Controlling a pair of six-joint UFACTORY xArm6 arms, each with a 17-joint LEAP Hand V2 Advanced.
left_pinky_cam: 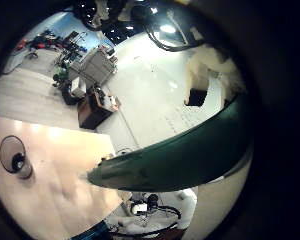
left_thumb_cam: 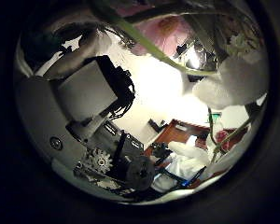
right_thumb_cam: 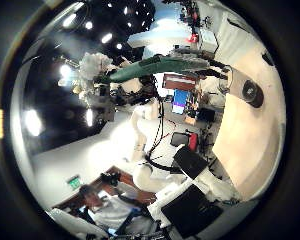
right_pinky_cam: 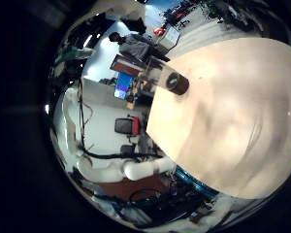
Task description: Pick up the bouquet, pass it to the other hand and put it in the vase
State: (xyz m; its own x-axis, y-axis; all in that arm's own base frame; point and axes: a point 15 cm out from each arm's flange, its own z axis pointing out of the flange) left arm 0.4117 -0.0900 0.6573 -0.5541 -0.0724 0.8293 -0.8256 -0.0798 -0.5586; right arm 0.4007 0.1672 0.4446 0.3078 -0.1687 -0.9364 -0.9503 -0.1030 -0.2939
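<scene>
No outside view is given. The bouquet's thick stem (left_pinky_cam: 190, 150) crosses close in front of my left palm, with a bloom (left_pinky_cam: 215, 75) beyond it. In the left thumb side view, stems (left_thumb_cam: 149, 42) and blooms (left_thumb_cam: 233, 79) lie beside my left hand's curled fingers (left_thumb_cam: 93, 93). From the right palm the bouquet (right_thumb_cam: 160, 65) is held upright in the air above the table, at the end of the other arm (right_thumb_cam: 145, 120). The vase (right_pinky_cam: 175, 83) stands upright on the wooden table (right_pinky_cam: 233, 107), also seen as vase (left_pinky_cam: 15, 155) and vase (right_thumb_cam: 252, 93). My right hand's fingers do not show.
The table edge (left_pinky_cam: 100, 190) runs below the stem. Beyond the table are desks, a screen (right_thumb_cam: 180, 100) and shelves with equipment (left_pinky_cam: 95, 70).
</scene>
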